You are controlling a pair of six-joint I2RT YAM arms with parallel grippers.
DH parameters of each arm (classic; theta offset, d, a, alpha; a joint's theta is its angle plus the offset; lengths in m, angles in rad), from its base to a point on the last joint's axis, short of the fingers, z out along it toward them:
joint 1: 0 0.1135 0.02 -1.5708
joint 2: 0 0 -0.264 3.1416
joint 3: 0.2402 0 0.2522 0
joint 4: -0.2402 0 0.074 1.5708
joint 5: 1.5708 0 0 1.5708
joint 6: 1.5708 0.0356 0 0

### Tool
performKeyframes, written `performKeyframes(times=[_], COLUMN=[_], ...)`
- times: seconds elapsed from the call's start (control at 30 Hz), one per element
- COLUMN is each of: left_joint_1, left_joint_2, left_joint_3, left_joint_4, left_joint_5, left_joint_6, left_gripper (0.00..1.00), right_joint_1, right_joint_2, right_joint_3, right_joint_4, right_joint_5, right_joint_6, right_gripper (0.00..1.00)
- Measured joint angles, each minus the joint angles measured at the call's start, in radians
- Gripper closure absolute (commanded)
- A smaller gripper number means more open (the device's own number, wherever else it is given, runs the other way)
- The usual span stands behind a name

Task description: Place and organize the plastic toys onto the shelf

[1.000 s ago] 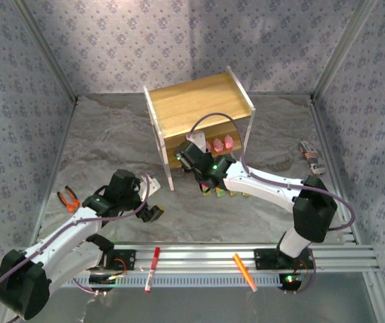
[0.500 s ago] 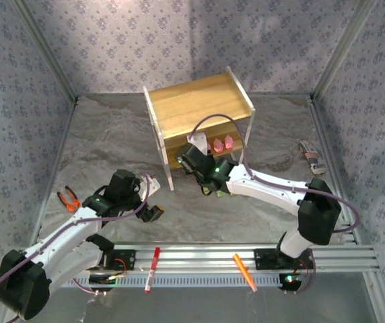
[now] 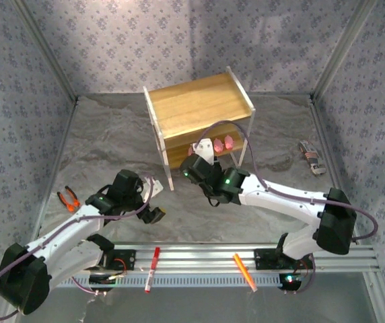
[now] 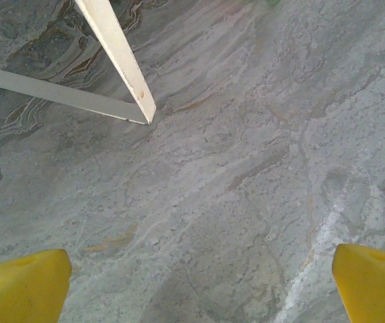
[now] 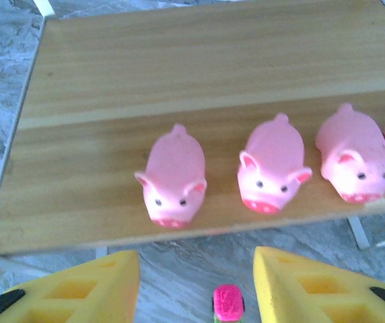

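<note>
the shelf (image 5: 179, 60) holds pink pig toys (image 5: 174, 176) in a row.

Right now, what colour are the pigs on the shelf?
The pigs are pink; right wrist view shows best.

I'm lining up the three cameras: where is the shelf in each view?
Top external: shelf at centre, toward the far wall.
Left wrist: its white frame leg at upper left.
Right wrist: its lower board across the upper half, pink pigs on it.
Shared landmark: the grey marbled table.
</note>
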Motion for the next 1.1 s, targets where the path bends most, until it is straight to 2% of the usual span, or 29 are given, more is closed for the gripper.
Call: performKeyframes(times=[0.27,0.47,0.9,1.1], left_joint_1=[-0.029,-0.093,-0.192,-0.226], left_joint_2=[0.053,0.092,0.17,0.181], left_joint_3=[0.072,0.131,0.158,0.158], left_joint_4=[-0.007,-0.037,-0.067,-0.043], left_joint_5=[0.0,-0.01,-0.039,-0.061], left_joint_6=[0.0,0.0,-0.019,-0.024], left_gripper=[0.0,0.01,0.0,0.01], right_joint_1=[0.074,0.13,0.231,0.243], right_joint_2=[-0.112,-0.187,-0.339,-0.366], right_joint_3=[-0.093,-0.159,-0.299,-0.337], right_joint_4=[-0.082,-0.18,-0.501,-0.622], right_joint_5=[0.067,0.135,0.285,0.325], right_joint_6=[0.086,0.188,0.568,0.706], right_gripper=[0.5,0.46,0.44,0.39])
